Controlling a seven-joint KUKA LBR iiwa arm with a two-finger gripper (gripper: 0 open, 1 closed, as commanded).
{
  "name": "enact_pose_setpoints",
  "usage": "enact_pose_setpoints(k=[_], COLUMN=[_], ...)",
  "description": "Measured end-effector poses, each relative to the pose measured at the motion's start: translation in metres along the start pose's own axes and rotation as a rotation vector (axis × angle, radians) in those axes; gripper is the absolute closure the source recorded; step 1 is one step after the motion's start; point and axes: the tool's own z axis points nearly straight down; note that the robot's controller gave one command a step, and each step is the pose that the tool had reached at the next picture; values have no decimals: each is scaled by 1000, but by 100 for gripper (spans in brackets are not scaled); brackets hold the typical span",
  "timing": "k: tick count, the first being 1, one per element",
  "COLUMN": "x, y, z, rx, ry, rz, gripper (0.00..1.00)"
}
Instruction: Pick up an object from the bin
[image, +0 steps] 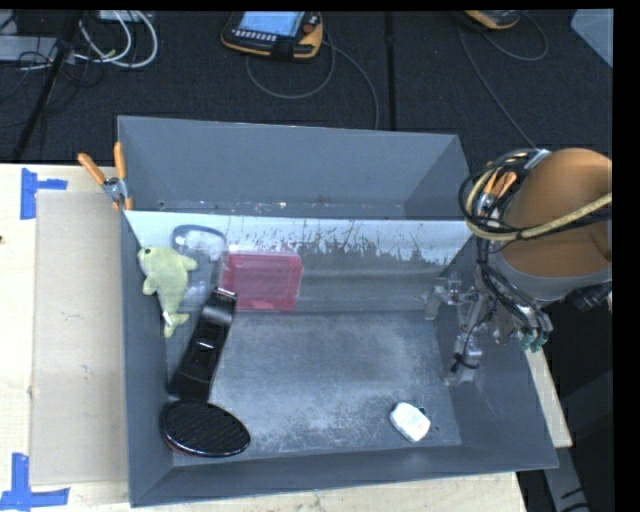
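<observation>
Hanging at the right-hand side of the grey bin, the jaws sit low beside its sloping right wall. They are at the end of the arm, which carries an orange cover and looped cables. Whether they are spread or pressed together I cannot tell, since the thin metal parts there cannot be made out one from another. Under them is bare bin floor.

Nearest to the jaws is a small white rounded lump. It lies a little left of them and toward the bin's near wall, apart from them and on its own.

Everything else lies well to the left of the jaws, across the open floor. A flat pink box rests against the far wall. Further left, a pale green soft toy sits in the far left corner, with a clear plastic piece just behind it. A long black block slants from beside the toy toward the near left corner, where a black oval disc lies flat. I cannot tell whether block and disc are joined.
</observation>
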Motion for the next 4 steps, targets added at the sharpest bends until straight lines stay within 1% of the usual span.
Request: enact_pose_setpoints(k=[1,2,3,4], x=[20,68,68,66], y=[3,8,9,11], z=[39,49,47,109], rx=[0,-2,-1,0], ry=[-1,5,2,-7], rz=[-101,-138,-188,-477], gripper=[0,0,0,0])
